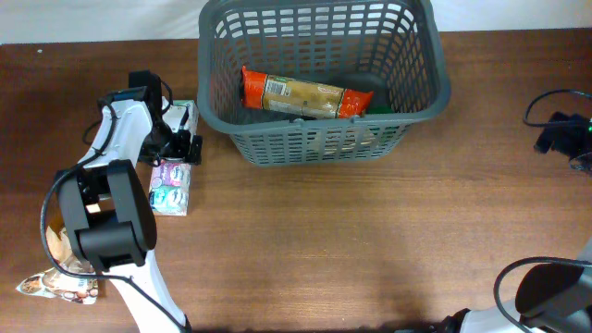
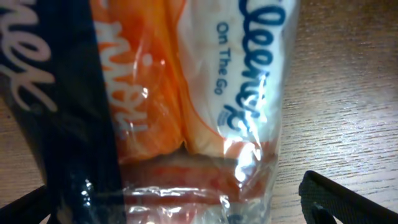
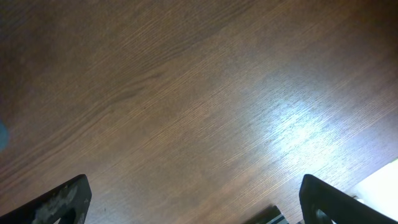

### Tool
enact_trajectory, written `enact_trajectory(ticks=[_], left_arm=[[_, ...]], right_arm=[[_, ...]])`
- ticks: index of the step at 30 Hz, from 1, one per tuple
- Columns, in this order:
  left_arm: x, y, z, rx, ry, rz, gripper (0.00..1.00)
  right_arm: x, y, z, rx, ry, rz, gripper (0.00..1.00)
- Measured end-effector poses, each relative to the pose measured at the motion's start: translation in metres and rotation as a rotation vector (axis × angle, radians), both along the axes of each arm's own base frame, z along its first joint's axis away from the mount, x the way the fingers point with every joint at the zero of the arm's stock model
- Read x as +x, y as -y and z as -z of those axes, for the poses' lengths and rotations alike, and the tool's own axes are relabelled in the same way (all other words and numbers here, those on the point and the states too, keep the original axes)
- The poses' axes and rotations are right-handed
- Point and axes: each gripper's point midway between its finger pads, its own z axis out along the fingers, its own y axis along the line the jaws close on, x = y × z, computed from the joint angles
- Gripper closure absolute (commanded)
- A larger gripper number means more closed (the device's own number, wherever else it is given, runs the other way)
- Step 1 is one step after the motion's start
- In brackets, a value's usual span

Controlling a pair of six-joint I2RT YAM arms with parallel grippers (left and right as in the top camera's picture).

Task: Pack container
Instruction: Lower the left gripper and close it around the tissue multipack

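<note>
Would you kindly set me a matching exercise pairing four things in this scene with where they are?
Things:
1 container
2 orange-ended packet
3 tissue pack
4 right fingers

Places:
A left of the container, outside it
B inside the container
C far middle of the table
D open over bare wood

Pairs: 1-C, 2-B, 3-A, 4-D

Jaws of the left tool (image 1: 191, 138) and the right tool (image 3: 200, 203) both stand spread wide.
</note>
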Motion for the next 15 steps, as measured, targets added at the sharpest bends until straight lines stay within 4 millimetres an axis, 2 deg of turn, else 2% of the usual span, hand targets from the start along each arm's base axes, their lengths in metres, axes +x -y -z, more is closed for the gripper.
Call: enact_trajectory(ticks=[7,15], left_arm=[[0.000,0.000,0.001,-0.001,-0.002,0.000,0.01],[-0.004,0.000,0.016,-0.005,-0.038,0.000,0.01]], right_arm=[[0.000,0.000,0.000,0.000,0.000,0.000,0.01],[0.000,0.000,0.000,0.000,0.000,0.000,0.01]])
